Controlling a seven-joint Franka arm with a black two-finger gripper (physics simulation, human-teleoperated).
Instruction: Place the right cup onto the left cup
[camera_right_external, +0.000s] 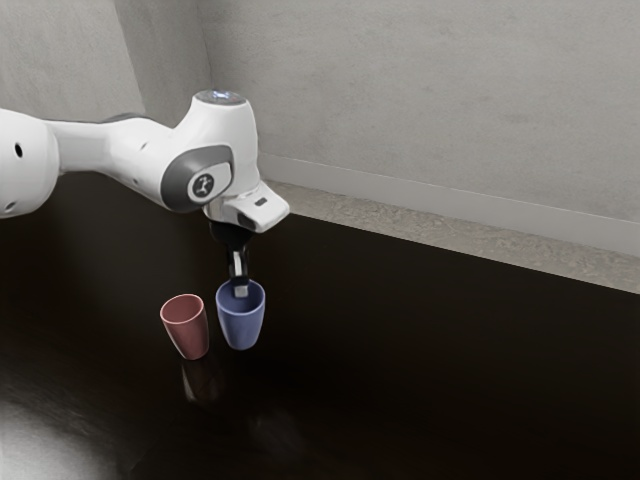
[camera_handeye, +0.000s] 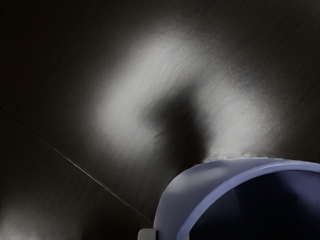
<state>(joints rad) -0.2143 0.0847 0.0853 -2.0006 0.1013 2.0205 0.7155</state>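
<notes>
My gripper (camera_right_external: 241, 290) reaches down to the rim of the blue cup (camera_right_external: 241, 322), one fingertip showing inside its mouth. In the wrist view the blue cup (camera_handeye: 172, 205) lies at the lower edge, with the gripper (camera_handeye: 168, 235) shut on its wall: a pale fingertip (camera_handeye: 147, 234) presses the outside and a sliver of the other shows inside the rim. The red cup (camera_right_external: 187, 328) stands beside the blue cup, toward the exterior view's left, mouth up. Whether the blue cup's base touches the table cannot be told.
The dark, glossy table (camera_right_external: 430, 350) reflects light and extends toward the exterior view's right. Its far edge runs in front of a grey wall (camera_right_external: 420, 90). The arm (camera_right_external: 110, 150) comes in from the exterior view's left, above the cups.
</notes>
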